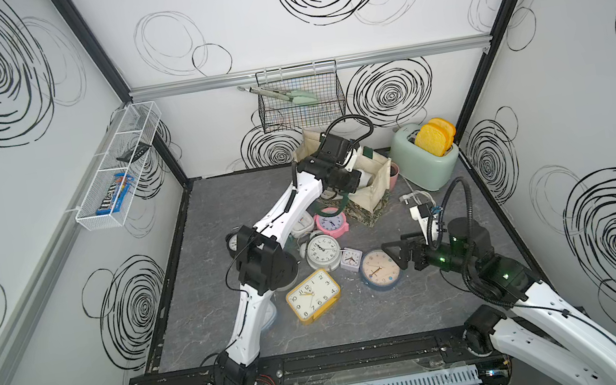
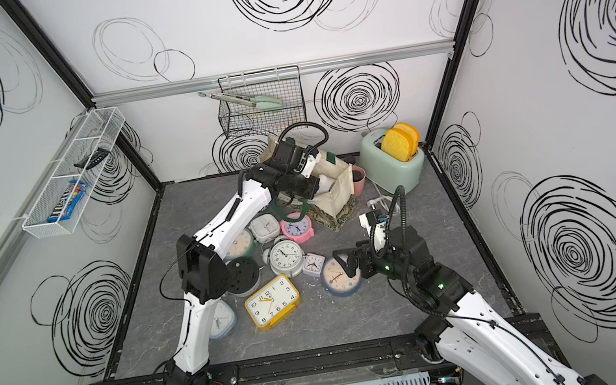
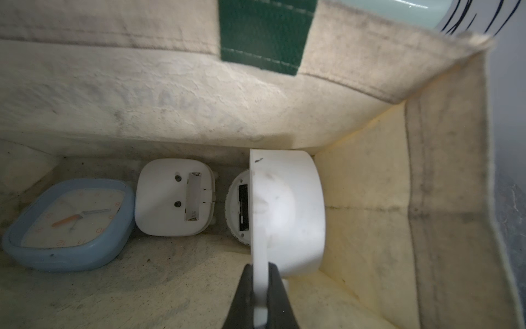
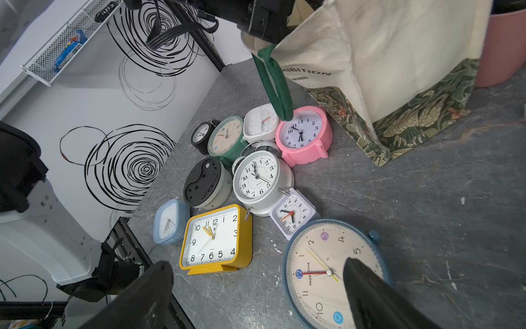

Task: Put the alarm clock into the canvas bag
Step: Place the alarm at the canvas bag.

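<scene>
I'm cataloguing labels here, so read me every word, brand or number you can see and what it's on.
"IBITION", start cut off: canvas bag side; smaller line beneath too blurred.
"Happy Time": blue round clock dial.
"m&m's": blue box in the white wire basket.
"1" to "12": yellow clock dial.
Small print on the white bell clock: too small.

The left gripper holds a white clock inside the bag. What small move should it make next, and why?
Probably open the left gripper and release the white clock. It hangs deep inside the canvas bag, below the rim, near the clocks lying on its bottom, so a short drop seems safe.
</scene>
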Controlling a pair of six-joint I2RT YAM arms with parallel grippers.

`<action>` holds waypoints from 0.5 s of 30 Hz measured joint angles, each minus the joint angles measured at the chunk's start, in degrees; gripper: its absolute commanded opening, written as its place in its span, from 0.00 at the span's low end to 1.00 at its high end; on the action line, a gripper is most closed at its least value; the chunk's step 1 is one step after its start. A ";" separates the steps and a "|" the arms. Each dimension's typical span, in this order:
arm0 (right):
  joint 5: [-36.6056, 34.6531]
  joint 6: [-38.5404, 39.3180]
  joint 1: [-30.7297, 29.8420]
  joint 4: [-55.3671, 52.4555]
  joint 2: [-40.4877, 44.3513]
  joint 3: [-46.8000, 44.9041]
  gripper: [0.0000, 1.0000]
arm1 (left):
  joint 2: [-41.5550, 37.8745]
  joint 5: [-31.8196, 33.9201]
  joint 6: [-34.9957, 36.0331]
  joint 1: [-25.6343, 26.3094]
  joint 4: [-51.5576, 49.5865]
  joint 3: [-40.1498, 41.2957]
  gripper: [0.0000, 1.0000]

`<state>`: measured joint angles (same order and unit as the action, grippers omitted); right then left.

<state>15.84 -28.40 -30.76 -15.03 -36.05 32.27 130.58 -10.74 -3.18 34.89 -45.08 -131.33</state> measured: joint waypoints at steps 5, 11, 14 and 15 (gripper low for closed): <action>0.20 -0.02 0.04 -0.13 -0.52 -0.42 0.97 | 2.12 -2.01 0.22 -0.44 0.11 -0.59 0.23; 0.13 -0.04 0.11 -0.17 -0.70 -0.48 0.97 | 2.60 -3.54 -1.03 -0.52 0.83 -0.79 0.32; -0.24 -0.04 0.13 -0.28 -0.70 -0.52 0.97 | 2.51 -3.74 -1.81 -0.52 1.92 -0.81 0.44; -0.48 -0.04 0.15 -0.42 -0.70 -0.52 0.97 | 2.45 -3.82 -2.10 -0.55 2.14 -0.81 0.50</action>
<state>15.35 -28.45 -30.61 -15.44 -36.75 31.75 133.03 -14.57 -5.28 34.35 -42.94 -132.14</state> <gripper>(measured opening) 0.974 0.415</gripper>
